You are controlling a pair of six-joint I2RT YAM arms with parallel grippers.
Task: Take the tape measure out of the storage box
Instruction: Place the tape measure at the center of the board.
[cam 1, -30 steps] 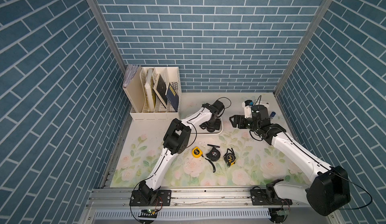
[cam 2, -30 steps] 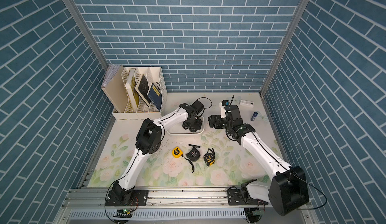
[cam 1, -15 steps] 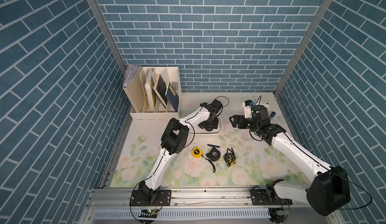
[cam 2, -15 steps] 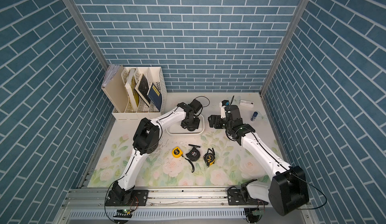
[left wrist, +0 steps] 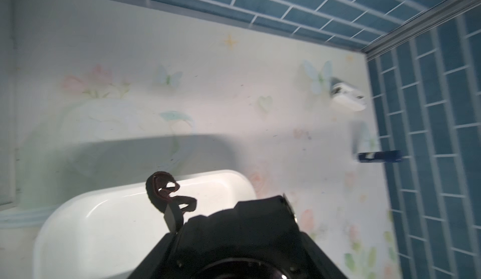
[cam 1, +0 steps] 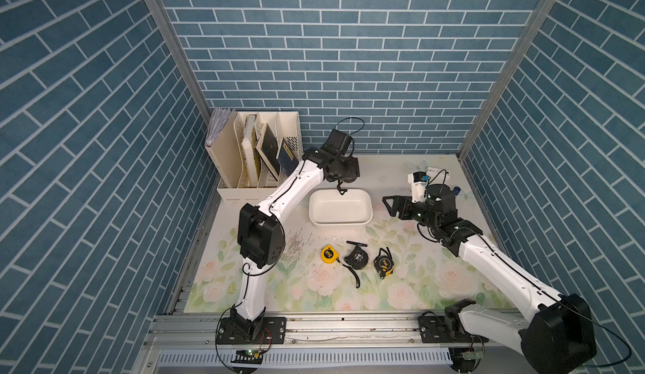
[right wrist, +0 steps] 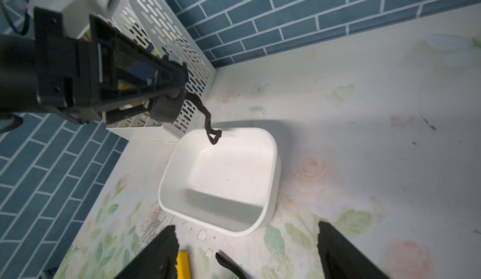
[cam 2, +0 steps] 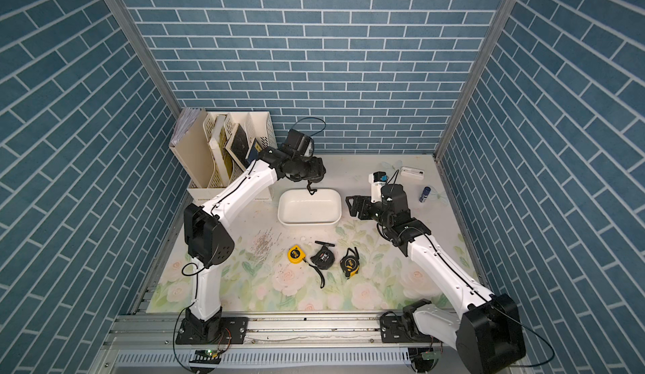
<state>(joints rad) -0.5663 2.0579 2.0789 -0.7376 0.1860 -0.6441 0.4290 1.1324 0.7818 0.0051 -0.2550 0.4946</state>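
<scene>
Three loose tape measures (cam 1: 356,258) lie 6 o'clock of storage box (cam 1: 340,220). Left pincer (right wrist: 169,93) grips tape measure (right wrist: 166,109) above its rim; right pincer (cam 1: 389,207), 3 o'clock, wide open, empty.

The floral table (cam 1: 436,285) holds the box (cam 1: 340,221). Before it lie a yellow tape (cam 1: 328,253), a black tape (cam 1: 356,258) and a black-yellow tape (cam 1: 383,267). An organizer (cam 1: 223,159) stands behind-left.

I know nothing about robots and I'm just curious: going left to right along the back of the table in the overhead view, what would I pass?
You'd pass the file organizer → storage box → right gripper → small blue bottle.
</scene>
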